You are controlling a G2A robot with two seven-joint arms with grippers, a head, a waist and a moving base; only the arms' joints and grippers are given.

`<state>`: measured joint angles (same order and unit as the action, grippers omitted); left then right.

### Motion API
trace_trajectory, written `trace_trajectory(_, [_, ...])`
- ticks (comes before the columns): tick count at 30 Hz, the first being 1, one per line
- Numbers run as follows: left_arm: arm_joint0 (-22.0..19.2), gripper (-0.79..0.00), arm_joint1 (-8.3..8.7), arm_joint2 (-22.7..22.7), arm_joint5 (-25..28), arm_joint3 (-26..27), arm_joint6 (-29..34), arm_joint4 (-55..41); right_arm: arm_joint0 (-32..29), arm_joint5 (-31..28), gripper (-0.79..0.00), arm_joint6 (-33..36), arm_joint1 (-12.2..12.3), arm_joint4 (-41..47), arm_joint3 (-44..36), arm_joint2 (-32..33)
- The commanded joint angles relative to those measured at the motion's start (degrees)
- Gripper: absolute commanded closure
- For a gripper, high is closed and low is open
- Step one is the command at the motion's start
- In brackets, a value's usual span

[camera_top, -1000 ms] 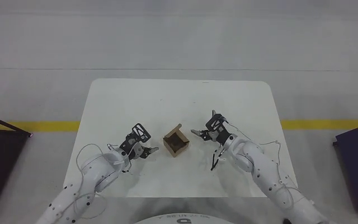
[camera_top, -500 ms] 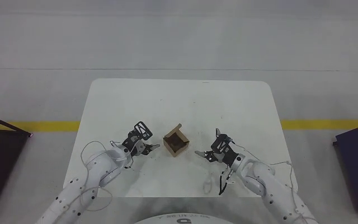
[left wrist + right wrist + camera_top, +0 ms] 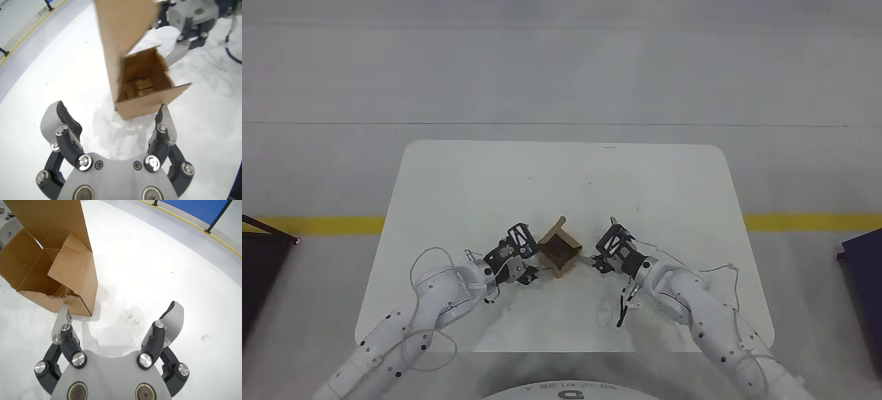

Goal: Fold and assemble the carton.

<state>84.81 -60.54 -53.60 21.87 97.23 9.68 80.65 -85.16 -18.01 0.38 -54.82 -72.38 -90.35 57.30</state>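
A small brown carton (image 3: 559,251) stands open-topped near the table's middle, one tall flap (image 3: 121,28) upright and a side flap (image 3: 70,262) tipped inward. My left gripper (image 3: 526,271) sits close at the carton's left side, open, with one fingertip (image 3: 161,113) by the carton's (image 3: 143,81) lower edge. My right gripper (image 3: 591,263) is at the carton's right side, also open. One of its fingertips (image 3: 63,313) touches the carton's (image 3: 83,279) near wall low down, and the other (image 3: 174,308) stands free over bare table.
The white table (image 3: 662,180) has free room on all sides of the carton. A black cable (image 3: 626,300) hangs along the right arm. The right gripper (image 3: 189,26) shows behind the carton in the left wrist view.
Both grippers have closed in on the carton: the left one moved right towards it, and the right one moved left towards the carton's right side.
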Motion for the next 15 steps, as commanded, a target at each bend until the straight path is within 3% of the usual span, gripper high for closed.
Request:
trace_trajectory(1, [-0.3,-0.785,-0.09,0.5,1.3,0.3,-0.7,0.0,1.6,0.2,-0.785,0.0,-0.4,-0.1,1.2,-0.4])
trace_trajectory(15, [-0.1,-0.785,-0.29,2.4,7.4,3.8,-0.1,-1.5,9.4,0.6,-0.785,-1.1,-2.8,0.1,7.2,-2.7])
